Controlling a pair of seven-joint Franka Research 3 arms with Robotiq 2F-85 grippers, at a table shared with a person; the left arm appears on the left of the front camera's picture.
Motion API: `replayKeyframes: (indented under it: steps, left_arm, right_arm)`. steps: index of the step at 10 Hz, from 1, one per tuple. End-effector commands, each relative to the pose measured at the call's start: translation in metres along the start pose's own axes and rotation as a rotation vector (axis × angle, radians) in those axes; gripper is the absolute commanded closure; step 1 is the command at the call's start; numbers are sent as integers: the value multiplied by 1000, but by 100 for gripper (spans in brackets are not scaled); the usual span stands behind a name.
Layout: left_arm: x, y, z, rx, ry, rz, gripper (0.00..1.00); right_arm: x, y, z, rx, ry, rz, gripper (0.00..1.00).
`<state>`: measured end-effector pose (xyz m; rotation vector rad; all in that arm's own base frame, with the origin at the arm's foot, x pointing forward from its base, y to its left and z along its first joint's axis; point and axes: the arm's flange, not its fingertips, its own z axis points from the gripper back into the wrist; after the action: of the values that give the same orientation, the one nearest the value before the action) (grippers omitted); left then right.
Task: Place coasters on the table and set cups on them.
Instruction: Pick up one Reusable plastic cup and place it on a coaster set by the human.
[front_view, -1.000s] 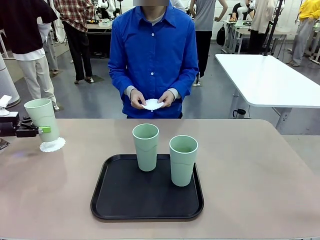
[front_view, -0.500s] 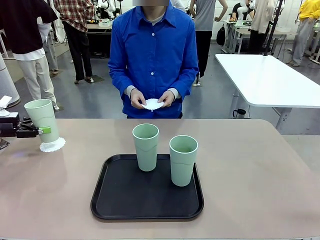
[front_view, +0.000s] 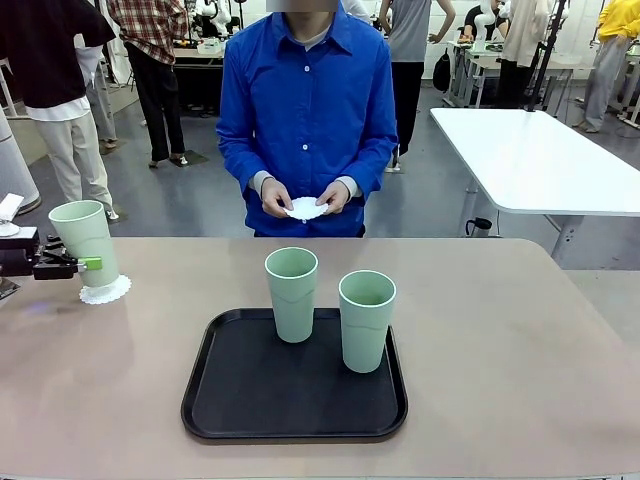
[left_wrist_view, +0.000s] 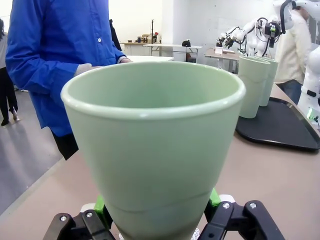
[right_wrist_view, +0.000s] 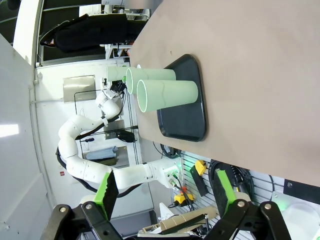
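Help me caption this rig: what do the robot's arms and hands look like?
Both hands are black, with jointed link fingers, silver screws at the pivots and bright green pads: see the left hand and the right hand. The left arm, seen from the right wrist, is glossy white with rounded segments, and thin black cables run near it.

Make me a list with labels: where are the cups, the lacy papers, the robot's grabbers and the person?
left gripper: shut on a mint-green cup, gripping low on its side
held cup's place: upright on a lacy paper coaster, near the left edge of the table
back cup: upright on the black tray
front cup: upright on the tray, right of the back cup
person's hands: holding another coaster above the table's far edge
right gripper: open, holding nothing
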<state>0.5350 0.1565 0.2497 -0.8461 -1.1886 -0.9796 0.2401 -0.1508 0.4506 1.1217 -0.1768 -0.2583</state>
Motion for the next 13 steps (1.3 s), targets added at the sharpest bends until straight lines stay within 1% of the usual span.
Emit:
replayKeyframes:
  steps: [1,2,3,5,10,11,12,13]
  left_arm:
    - [-5,-2,2,-20,4,-53,16]
    - [-8,-4,1,-28,7,-76,16]
    - [-12,-2,1,-26,3,-72,16]
    - [-16,-2,1,-40,-3,-39,16]
    - [-27,6,-4,-55,7,-6,16]
    - [-28,7,-3,-62,8,-2,5]
    - [-28,7,-3,-63,8,0,0]
    - [-29,7,-4,-66,11,1,0]
  right_arm:
    - [0,0,0,13,-1,8,0]
    - [0,0,0,13,-1,8,0]
    - [0,0,0,13,-1,8,0]
    - [0,0,0,13,-1,8,0]
    - [0,0,0,13,-1,8,0]
    - [0,0,0,13,-1,8,0]
    - [0,0,0,13,-1,8,0]
    - [0,0,0,13,-1,8,0]
